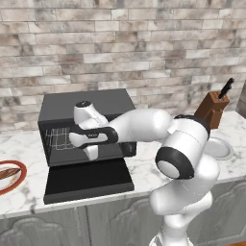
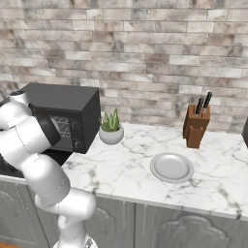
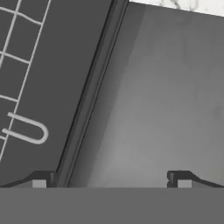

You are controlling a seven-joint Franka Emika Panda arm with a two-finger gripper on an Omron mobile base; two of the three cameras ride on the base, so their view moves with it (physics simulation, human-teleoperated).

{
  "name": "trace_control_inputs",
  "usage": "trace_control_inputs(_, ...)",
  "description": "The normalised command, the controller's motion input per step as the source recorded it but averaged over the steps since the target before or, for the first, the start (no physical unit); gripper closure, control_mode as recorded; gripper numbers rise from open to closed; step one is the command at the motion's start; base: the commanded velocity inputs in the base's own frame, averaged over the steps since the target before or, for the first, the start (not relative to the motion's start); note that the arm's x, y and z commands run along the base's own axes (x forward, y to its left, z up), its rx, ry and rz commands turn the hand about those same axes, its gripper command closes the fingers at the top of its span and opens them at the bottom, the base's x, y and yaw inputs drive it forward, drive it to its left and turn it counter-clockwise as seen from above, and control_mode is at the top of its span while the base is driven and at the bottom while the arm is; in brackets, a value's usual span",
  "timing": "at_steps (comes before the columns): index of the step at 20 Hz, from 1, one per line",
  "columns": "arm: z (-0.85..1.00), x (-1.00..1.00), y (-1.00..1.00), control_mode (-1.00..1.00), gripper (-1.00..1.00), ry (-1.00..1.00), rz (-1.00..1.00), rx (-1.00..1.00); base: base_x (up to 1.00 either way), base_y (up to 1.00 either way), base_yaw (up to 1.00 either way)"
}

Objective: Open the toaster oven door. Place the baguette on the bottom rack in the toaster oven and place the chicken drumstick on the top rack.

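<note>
The matte black toaster oven [image 1: 86, 103] [image 2: 63, 104] stands on the marble counter. Its door [image 1: 89, 180] [image 3: 166, 100] lies folded down flat in front of it. A silver wire rack [image 1: 57, 139] [image 3: 26, 87] shows inside; I cannot tell whether it is the top or the bottom one. My gripper [image 1: 91, 153] [image 3: 111, 183] hangs just in front of the oven mouth, above the door's hinge end. It is open, with nothing between its fingers. The baguette [image 1: 8, 174] lies on a red-rimmed plate [image 1: 19, 180] at the far left. The chicken drumstick is out of view.
An empty grey plate [image 2: 171, 167] [image 1: 222, 149] sits on the counter right of the oven. A brown knife block [image 1: 213, 108] [image 2: 196, 125] stands at the back right. A small potted plant [image 2: 111, 128] is beside the oven's right wall. A brick wall runs behind.
</note>
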Motion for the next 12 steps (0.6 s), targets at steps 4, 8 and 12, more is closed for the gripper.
trace_control_inputs(4,0.14,-0.42,0.0,-1.0,-1.0,-0.01,0.0,0.01,0.0,0.0,0.0)
trace_control_inputs(8,0.16,-0.5,0.0,-1.0,-1.0,-0.03,0.0,0.0,0.0,0.0,0.0)
trace_control_inputs(12,0.14,-0.51,-0.02,-1.0,-1.0,-0.04,0.0,0.0,0.0,0.0,0.0)
